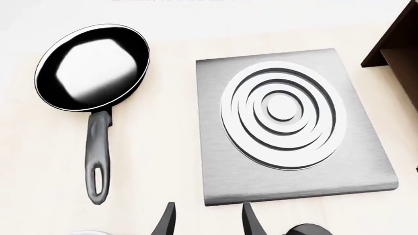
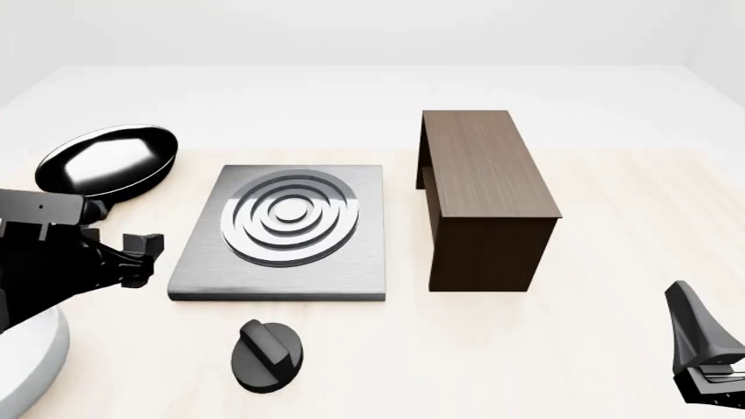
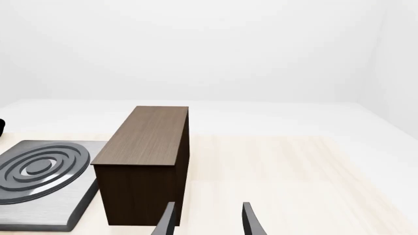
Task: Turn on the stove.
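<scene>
The stove (image 2: 361,262) is a flat brushed-grey slab with raised silver rings, left of the table's middle. Its small black ridged knob (image 2: 268,353) lies on the table just in front of the slab. My left gripper (image 2: 142,258) hovers open beside the slab's front left corner, holding nothing. In the left wrist view the open left gripper (image 1: 209,208) looks down on the stove (image 1: 290,122), and the knob's edge (image 1: 307,229) peeks in beside one finger. My right gripper (image 2: 699,336) sits low at the front right. In its wrist view the right gripper (image 3: 209,205) is open and empty.
A shiny black frying pan (image 2: 107,161) lies behind and left of the stove, also seen as the pan (image 1: 91,66). A dark brown wooden cabinet (image 2: 483,196) stands right of the slab. A white rounded object (image 2: 30,367) sits at the front left corner.
</scene>
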Available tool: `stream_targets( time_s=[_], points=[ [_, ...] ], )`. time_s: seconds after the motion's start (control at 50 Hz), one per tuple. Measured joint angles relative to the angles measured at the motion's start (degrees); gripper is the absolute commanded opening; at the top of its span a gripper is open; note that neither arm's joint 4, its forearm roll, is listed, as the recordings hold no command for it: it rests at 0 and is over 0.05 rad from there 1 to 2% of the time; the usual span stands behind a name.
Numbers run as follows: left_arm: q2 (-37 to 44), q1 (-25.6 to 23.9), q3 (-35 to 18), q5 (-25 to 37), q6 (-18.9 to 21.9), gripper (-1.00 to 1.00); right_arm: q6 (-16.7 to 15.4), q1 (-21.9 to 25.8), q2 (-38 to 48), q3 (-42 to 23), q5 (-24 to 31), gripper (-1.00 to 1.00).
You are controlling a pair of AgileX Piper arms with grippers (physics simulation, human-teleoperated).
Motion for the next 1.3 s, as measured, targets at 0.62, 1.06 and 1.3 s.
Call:
stream_targets(
  time_s=[0.62,1.06,1.3],
  points=[
    [4.68,6.24,-2.59,-3.01,0.76,1.0,-0.03,0.01,0.0,0.0,0.0,1.0],
    [7.95,10.2,-4.5,-4.57,0.82,1.0,-0.03,0.01,0.0,0.0,0.0,1.0],
    [9.1,10.94,-4.61,-5.95,1.55,1.0,-0.03,0.01,0.0,0.0,0.0,1.0]
  ],
)
